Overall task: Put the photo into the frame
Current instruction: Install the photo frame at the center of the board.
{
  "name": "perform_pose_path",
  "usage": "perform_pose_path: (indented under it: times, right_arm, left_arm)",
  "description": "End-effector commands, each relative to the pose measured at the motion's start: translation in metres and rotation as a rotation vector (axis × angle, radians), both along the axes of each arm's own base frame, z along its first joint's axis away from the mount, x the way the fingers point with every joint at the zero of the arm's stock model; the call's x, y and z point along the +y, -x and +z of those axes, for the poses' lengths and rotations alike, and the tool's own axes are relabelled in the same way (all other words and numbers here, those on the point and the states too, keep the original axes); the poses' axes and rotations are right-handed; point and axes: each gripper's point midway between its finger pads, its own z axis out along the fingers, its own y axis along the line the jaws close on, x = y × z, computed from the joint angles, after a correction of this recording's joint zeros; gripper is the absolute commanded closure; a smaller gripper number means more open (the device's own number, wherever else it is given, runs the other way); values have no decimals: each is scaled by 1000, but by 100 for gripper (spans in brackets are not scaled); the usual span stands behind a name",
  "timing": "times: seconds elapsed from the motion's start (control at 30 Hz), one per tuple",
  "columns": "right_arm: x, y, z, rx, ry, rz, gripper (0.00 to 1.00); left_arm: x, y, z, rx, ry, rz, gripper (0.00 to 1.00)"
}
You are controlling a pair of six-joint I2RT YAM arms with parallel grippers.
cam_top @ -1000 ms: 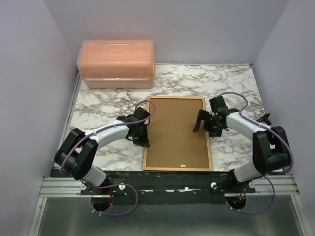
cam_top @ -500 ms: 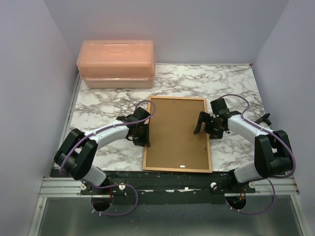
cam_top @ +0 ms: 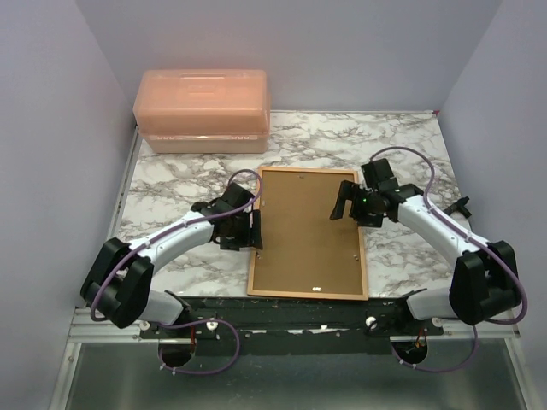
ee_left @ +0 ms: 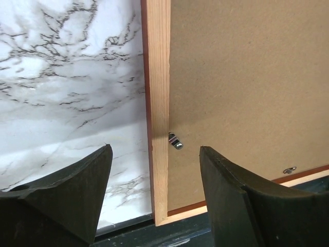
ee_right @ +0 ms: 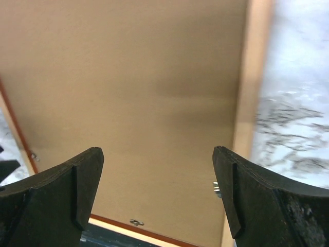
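A white marble-patterned tabletop with grey veins (cam_top: pixel 402 145) fills the floor of the walled booth. At its far left edge stands a translucent orange plastic box with a closed lid (cam_top: pixel 202 109). In the middle of the table, near the arms' bases, lies the large thin rectangular picture frame (cam_top: pixel 308 295), face down, with its pale wood-coloured back upward and a red-orange strip showing along its outer edge. A plain brown backing board (cam_top: pixel 303 239) fills the frame's opening and lies flat within the border. The left gripper (cam_top: pixel 246 232) hangs at the frame's left rail, about halfway along it. Its jaws are spread apart, one finger over the marble and the other over the board, with the rail in the gap between them, touched by neither. The right gripper (cam_top: pixel 346 205) hovers above the board near the frame's right rail, towards the far end, with its jaws very wide and nothing between them. A small metal turn clip (ee_left: pixel 175 140) sits on the left rail's inner edge, just ahead of the left fingers.
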Motion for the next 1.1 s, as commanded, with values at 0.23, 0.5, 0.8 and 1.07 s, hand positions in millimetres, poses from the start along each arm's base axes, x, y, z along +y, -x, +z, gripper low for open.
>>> perform_pose_path:
  times: [0.23,0.5,0.8,1.07]
  right_arm:
    - [129,10,-11,10,-50,260,19]
    - [207,9,-23,22,-75,387,52]
    - [249,31,-55,86,-37,462,93]
    - [232,54,-111,180,167,452,100]
  left_arm:
    - [18,-3,13,-21,201,72,30]
    - [35,0,0,-4,116,87,30]
    - [37,-2,-5,-4,94,88,30]
    - [27,0,-15,18,13,55,30]
